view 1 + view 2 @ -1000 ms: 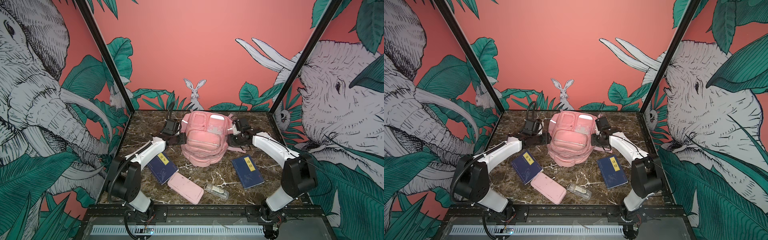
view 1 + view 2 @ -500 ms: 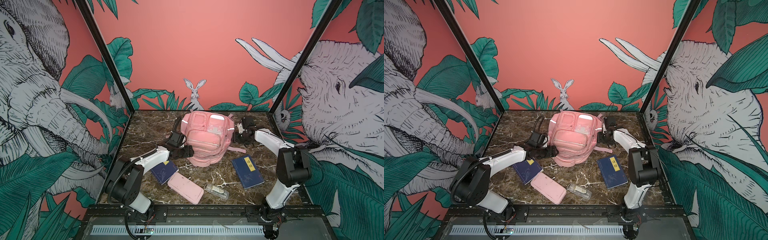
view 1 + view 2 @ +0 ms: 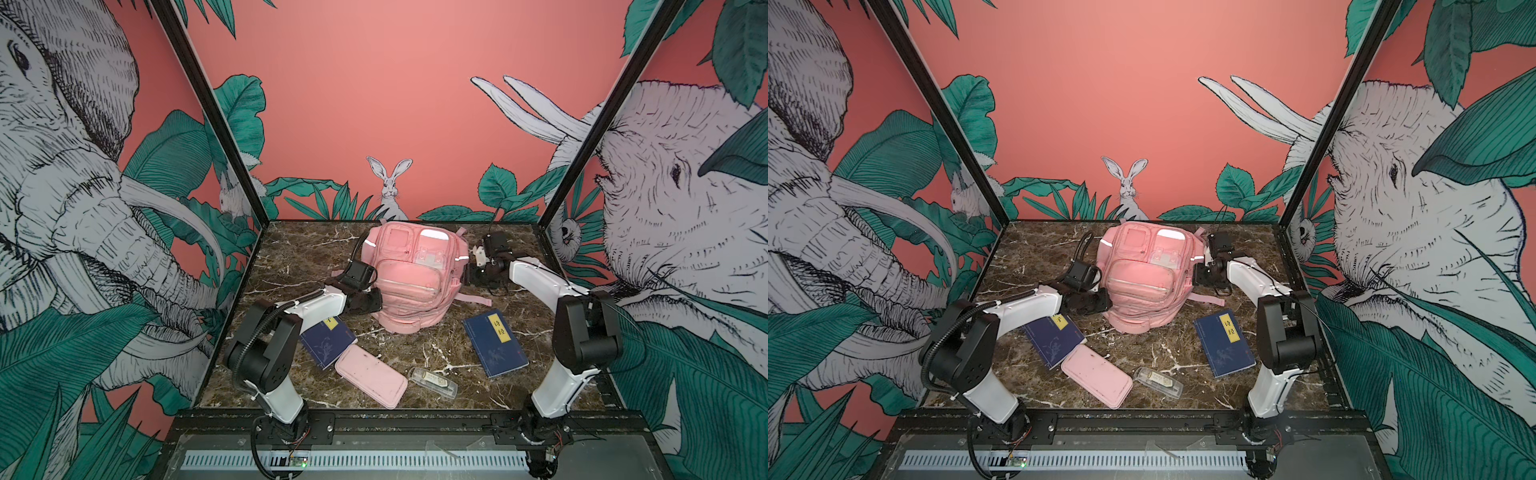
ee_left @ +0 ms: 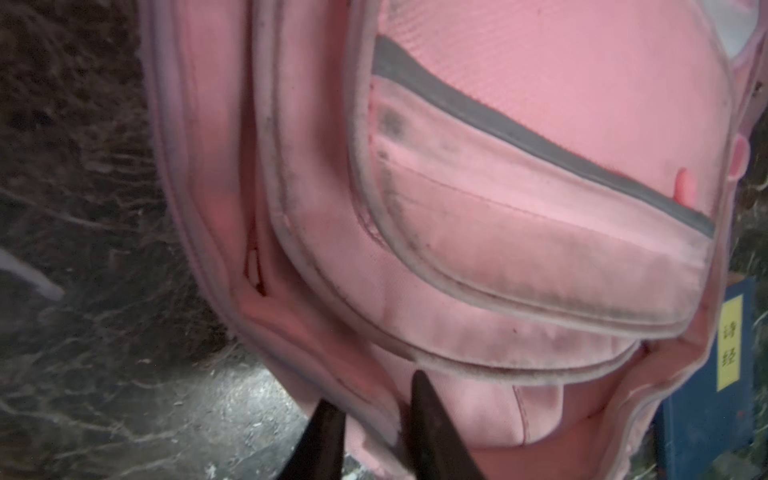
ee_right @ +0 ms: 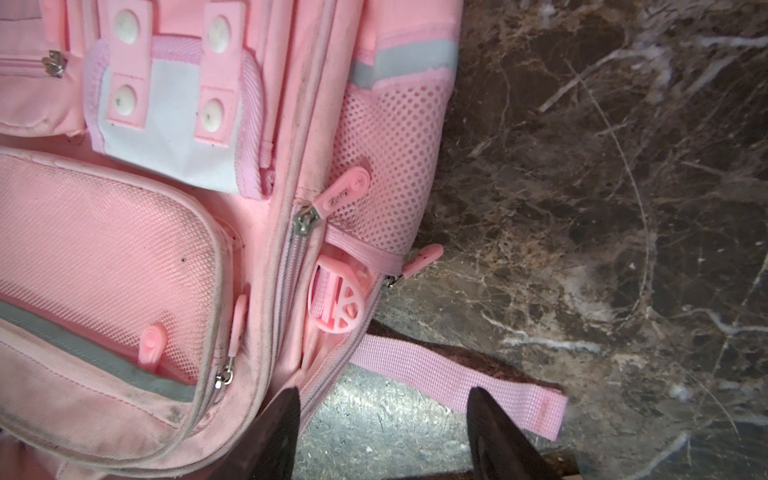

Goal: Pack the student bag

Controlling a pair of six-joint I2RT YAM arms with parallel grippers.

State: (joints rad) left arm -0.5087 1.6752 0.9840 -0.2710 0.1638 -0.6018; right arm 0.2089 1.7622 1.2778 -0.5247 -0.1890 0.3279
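Observation:
The student bag (image 3: pixel 409 276) (image 3: pixel 1142 274), a large pink backpack, lies front-up at the back middle of the marble table in both top views. My left gripper (image 3: pixel 376 300) (image 4: pixel 374 388) sits at the bag's lower left edge. Its two dark fingers are close together with a fold of the bag's pink seam (image 4: pixel 386 411) pinched between them. My right gripper (image 3: pixel 465 276) (image 5: pixel 383 390) is low at the bag's right side and stands open. One of its fingers is over the bag's zipped edge, the other over a loose pink strap (image 5: pixel 436 374), with bare marble between them.
Two dark blue books (image 3: pixel 328 340) (image 3: pixel 494 343) lie left and right of the bag's near end. A flat pink pencil pouch (image 3: pixel 370 376) and a small clear case (image 3: pixel 432 377) lie toward the front edge. Printed walls close in the back and both sides.
My left gripper swung from the bag's far left side to its near left edge and closed on the fabric. The right arm drew back slightly along the bag's right side, still open.

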